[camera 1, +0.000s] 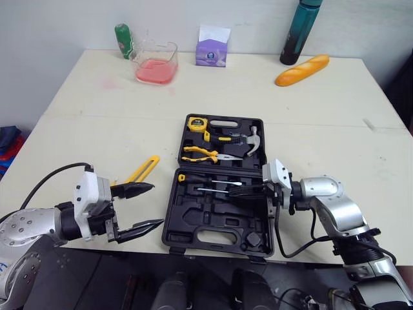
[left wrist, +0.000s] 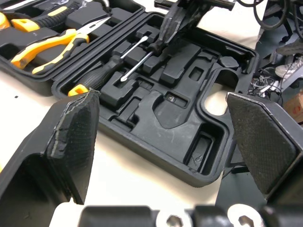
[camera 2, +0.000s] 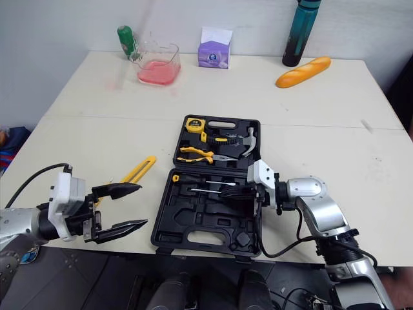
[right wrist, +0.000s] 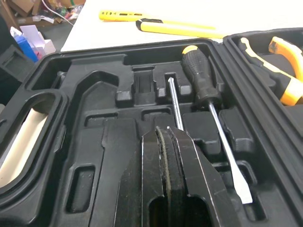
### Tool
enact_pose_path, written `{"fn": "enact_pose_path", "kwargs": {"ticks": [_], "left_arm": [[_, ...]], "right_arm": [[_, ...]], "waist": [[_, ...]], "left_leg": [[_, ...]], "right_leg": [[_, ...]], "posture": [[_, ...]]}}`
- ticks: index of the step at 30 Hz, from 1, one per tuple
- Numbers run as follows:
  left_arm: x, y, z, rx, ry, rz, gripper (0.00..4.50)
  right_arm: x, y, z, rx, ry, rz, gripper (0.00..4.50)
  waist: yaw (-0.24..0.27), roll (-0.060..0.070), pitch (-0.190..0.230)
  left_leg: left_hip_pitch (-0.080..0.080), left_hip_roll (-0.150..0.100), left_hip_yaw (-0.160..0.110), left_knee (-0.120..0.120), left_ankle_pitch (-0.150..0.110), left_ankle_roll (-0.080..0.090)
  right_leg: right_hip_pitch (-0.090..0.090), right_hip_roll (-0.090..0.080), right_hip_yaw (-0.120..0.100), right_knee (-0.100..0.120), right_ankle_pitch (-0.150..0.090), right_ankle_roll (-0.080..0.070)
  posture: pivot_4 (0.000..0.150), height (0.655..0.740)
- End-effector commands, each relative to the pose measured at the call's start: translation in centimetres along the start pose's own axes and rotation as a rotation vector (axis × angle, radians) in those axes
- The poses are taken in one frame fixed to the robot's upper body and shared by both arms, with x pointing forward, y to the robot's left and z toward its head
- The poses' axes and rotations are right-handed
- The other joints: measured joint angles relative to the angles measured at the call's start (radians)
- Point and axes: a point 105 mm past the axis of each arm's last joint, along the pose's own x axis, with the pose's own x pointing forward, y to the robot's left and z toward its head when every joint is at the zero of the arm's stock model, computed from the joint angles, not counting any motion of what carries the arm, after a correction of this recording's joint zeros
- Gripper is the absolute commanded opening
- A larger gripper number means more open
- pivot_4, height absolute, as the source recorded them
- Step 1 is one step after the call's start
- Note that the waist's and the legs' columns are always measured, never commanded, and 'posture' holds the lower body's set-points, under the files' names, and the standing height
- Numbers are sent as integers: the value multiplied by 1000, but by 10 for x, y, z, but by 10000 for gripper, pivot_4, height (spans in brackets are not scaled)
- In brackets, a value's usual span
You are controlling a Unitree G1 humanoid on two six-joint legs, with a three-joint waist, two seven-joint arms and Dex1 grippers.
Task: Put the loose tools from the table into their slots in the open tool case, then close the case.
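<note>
The open black tool case lies in the middle of the table. Its far half holds a yellow tape measure, yellow-handled pliers and a hammer. In the near half a black-handled screwdriver rests in its slot. My right gripper reaches over that half from the right, shut and empty, its fingertips over a thin screwdriver whose shaft sticks out beyond them. A long yellow tool lies loose on the table left of the case. My left gripper hangs open and holds nothing, just left of the case at the table's front edge.
Along the far edge stand a green bottle, a clear container with pink contents, a purple box, a dark teal bottle and a bread loaf. The case's near edge sits close to the table's front edge.
</note>
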Motion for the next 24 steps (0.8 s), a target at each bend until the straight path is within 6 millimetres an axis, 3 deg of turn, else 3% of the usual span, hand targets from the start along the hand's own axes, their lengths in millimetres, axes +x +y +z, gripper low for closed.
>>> {"fn": "enact_pose_path", "kwargs": {"ticks": [1, 12, 16, 24], "left_arm": [[-1, -4, 7, 33, -22, 2, 45000], [-1, -2, 7, 48, -17, 33, 45000], [-3, 0, 5, 49, -12, 53, 45000], [-3, -2, 4, 45, -5, 65, 45000]], "right_arm": [[2, -2, -1, -12, 15, -6, 346], [12, -9, -29, 38, 124, -26, 346], [15, -3, -48, 119, 217, -17, 346], [20, -5, -57, 149, 279, -26, 346]], "waist": [[0, 0, 0], [-3, -1, -1], [-5, -2, -2], [-9, -6, -8]], "left_leg": [[0, 0, 0, 0, 0, 0], [2, 0, 0, 0, 0, 0], [4, 1, 1, 0, 0, -1], [7, 2, 2, 0, -1, -2]], "right_leg": [[0, 0, 0, 0, 0, 0], [1, 0, 0, 1, 0, 0], [2, 0, 2, 1, 0, 0], [2, 0, 3, 5, -2, -3]], "posture": [[1500, 7400], [1500, 7400], [1500, 7400], [1500, 7400]]}}
